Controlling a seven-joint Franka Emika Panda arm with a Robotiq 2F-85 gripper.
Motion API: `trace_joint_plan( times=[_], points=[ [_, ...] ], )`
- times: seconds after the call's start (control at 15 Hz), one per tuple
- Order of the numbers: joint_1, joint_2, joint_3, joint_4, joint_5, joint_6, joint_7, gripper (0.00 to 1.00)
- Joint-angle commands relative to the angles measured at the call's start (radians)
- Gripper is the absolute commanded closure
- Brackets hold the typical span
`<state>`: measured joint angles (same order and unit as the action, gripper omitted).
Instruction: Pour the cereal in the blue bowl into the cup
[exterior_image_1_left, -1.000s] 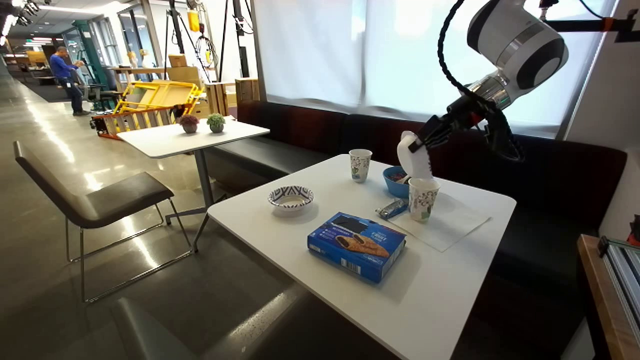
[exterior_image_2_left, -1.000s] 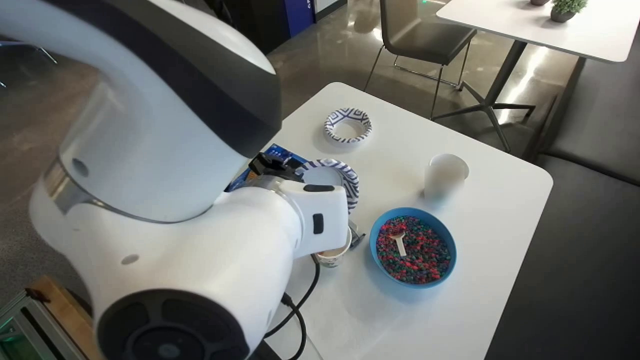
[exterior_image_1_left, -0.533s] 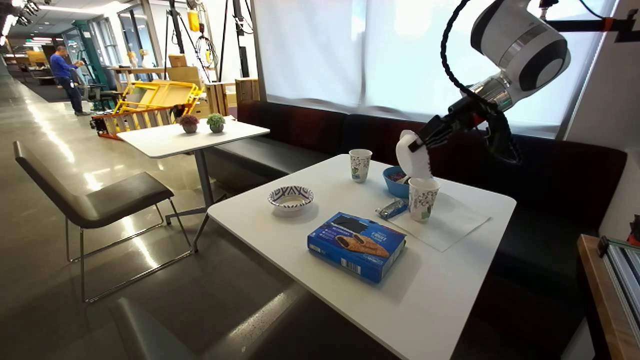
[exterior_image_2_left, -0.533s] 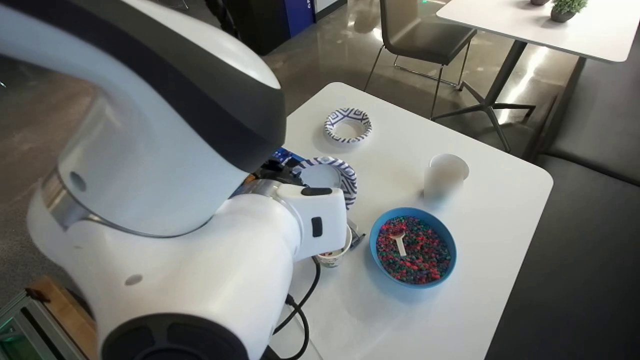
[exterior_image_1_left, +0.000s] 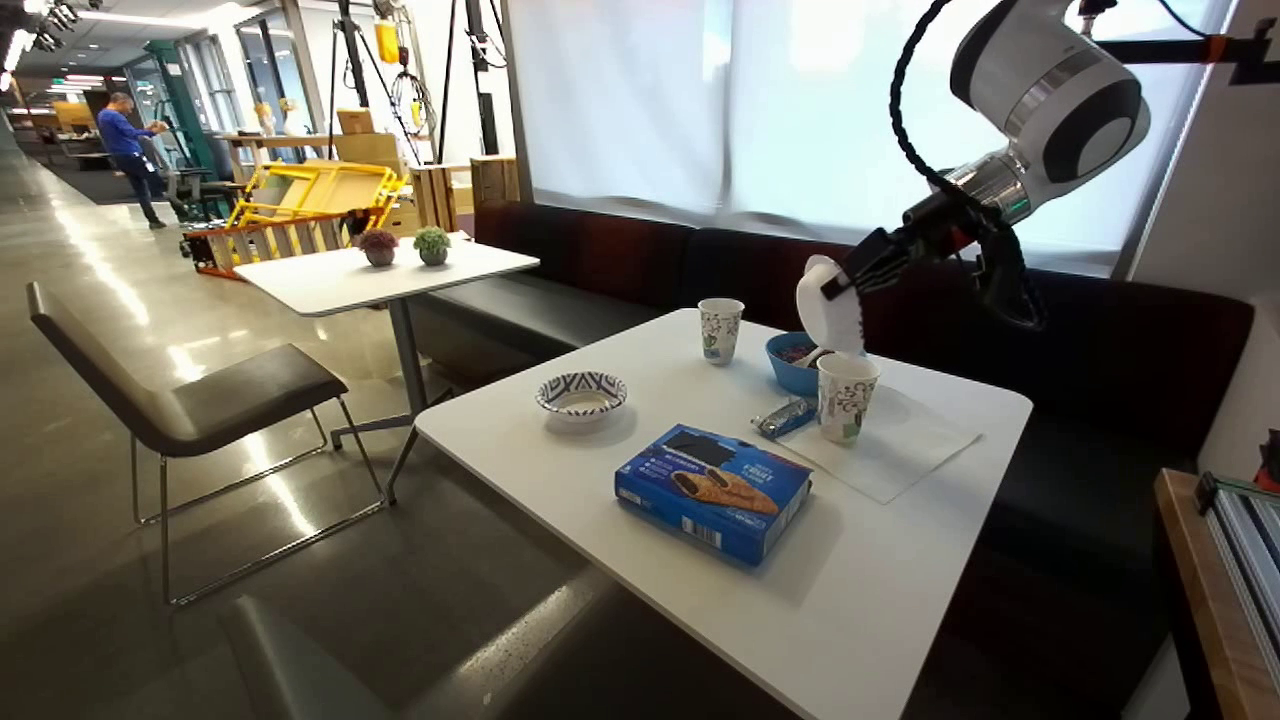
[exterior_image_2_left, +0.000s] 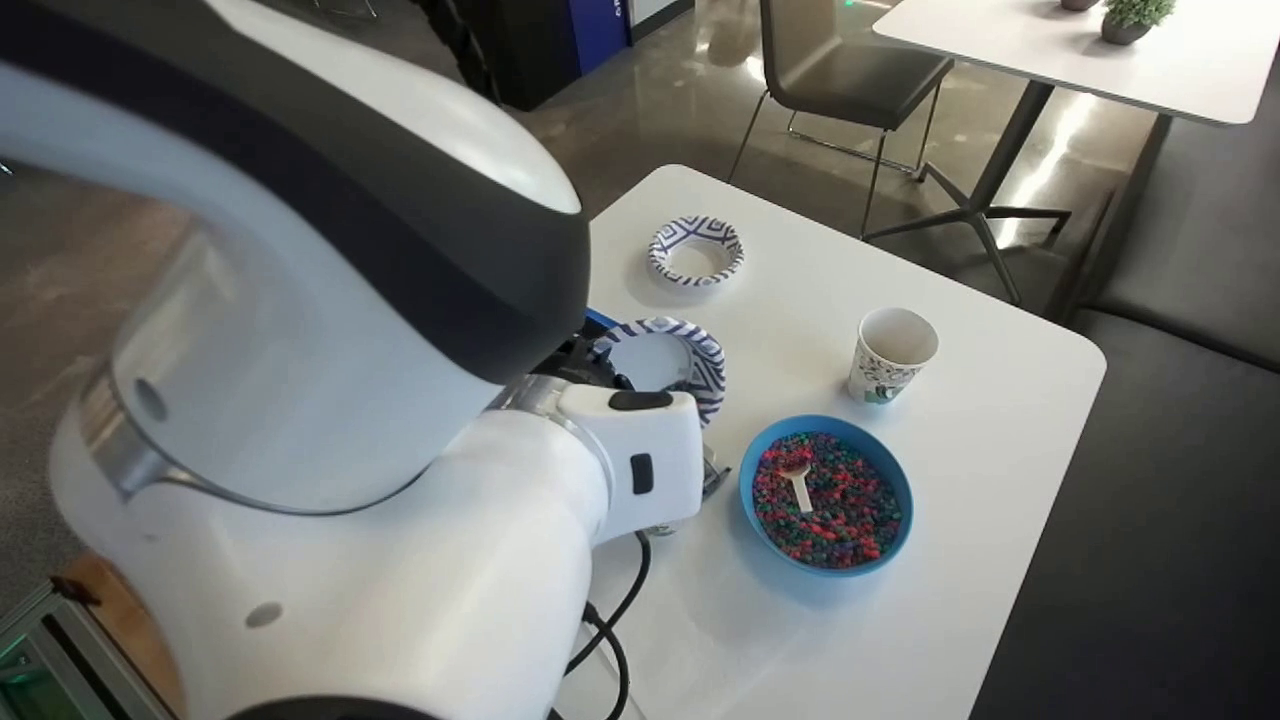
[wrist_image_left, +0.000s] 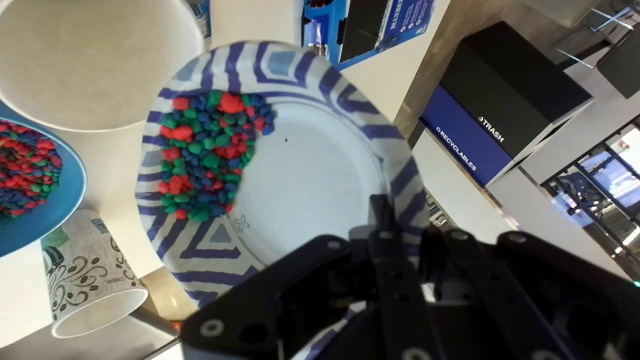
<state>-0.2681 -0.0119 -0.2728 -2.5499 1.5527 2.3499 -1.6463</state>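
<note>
My gripper (wrist_image_left: 407, 235) is shut on the rim of a whitish patterned bowl (wrist_image_left: 310, 170), which is steeply tilted. Red, green and blue cereal (wrist_image_left: 207, 155) lies heaped at its lower side. In an exterior view the gripper (exterior_image_1_left: 838, 288) holds this bowl (exterior_image_1_left: 828, 310) just above the near cup (exterior_image_1_left: 848, 400). The cup's pale inside (wrist_image_left: 95, 65) shows no cereal in the wrist view. The blue bowl (exterior_image_2_left: 825, 430) stands on the table beside that cup, full of coloured cereal with a white spoon (exterior_image_2_left: 800, 488). It also shows in the wrist view (wrist_image_left: 70, 185).
A second cup (exterior_image_2_left: 890, 355) stands behind the blue bowl. A patterned bowl (exterior_image_1_left: 582, 395), a flat blue box (exterior_image_1_left: 715, 490) and a wrapped bar (exterior_image_1_left: 785, 417) lie on the white table. A paper sheet (exterior_image_1_left: 920, 455) lies under the near cup. My arm hides most of that cup in an exterior view.
My arm has shifted slightly and the held bowl has stayed at the same height above the near cup, still tilted. The gripper has kept its hold. The objects on the table have not moved.
</note>
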Motion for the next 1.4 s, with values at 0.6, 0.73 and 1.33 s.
trace_joint_plan(
  times=[0.6,0.73,1.33],
  points=[
    [-0.018,0.017,-0.013,-0.008,0.064,-0.086,-0.132,0.99],
    [-0.019,0.018,-0.014,-0.008,0.063,-0.09,-0.134,0.99],
    [-0.033,0.029,-0.032,-0.005,0.061,-0.151,-0.159,0.99]
  ],
)
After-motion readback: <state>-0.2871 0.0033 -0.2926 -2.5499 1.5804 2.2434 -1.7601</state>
